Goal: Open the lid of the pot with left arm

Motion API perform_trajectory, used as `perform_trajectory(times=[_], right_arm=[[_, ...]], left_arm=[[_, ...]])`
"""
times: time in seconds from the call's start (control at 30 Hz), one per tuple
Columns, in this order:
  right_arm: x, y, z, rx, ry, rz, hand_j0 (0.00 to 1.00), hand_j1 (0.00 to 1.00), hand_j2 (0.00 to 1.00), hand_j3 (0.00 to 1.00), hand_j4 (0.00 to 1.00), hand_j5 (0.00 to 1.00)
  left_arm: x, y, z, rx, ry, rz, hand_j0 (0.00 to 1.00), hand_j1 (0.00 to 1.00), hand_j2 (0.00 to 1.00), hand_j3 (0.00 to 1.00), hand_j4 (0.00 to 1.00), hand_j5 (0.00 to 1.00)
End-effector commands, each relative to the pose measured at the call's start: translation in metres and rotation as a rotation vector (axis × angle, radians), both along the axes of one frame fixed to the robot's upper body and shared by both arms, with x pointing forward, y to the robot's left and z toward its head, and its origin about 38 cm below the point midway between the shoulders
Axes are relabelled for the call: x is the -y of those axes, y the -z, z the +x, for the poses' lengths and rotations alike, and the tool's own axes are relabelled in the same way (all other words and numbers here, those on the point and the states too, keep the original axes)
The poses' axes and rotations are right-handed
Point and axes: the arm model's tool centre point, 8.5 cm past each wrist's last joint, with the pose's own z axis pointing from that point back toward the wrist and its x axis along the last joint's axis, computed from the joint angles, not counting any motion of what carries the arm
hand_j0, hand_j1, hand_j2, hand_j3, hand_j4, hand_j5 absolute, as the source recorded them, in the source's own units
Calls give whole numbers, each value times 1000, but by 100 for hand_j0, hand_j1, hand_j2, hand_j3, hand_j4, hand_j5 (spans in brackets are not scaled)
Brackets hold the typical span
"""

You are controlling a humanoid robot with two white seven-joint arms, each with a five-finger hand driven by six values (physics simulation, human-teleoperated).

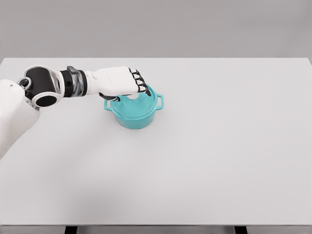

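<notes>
So the pot (136, 113) is a small round teal thing, kind of a mini dutch oven, sitting upright on the bench left of center and toward the far side. It has two little loop handles, one sticking out on the right and one on the left. The lid (139, 99) is the same teal with a pale knob in the middle, and it looks seated flat on the rim, though part of it is hidden.

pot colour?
Teal, lid included; the pot shows best in the head view, partly under the left hand.
</notes>
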Motion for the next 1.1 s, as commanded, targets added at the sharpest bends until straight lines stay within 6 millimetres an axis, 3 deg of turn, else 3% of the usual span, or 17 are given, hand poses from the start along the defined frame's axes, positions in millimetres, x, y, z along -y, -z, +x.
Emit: perform_trajectory(times=[0.0, 0.57, 1.07], right_arm=[[0, 0, 0, 0, 1, 0, 100, 100, 100, 100, 100, 100], [0, 0, 0, 0, 1, 0, 100, 100, 100, 100, 100, 100], [0, 0, 0, 0, 1, 0, 100, 100, 100, 100, 100, 100]], left_arm=[[0, -1, 0, -2, -1, -7, 83, 83, 83, 83, 83, 83], [-1, 1, 0, -6, -3, -6, 71, 71, 71, 71, 71, 71], [-1, 9, -3, -21, -4, -3, 70, 70, 70, 70, 70, 70]])
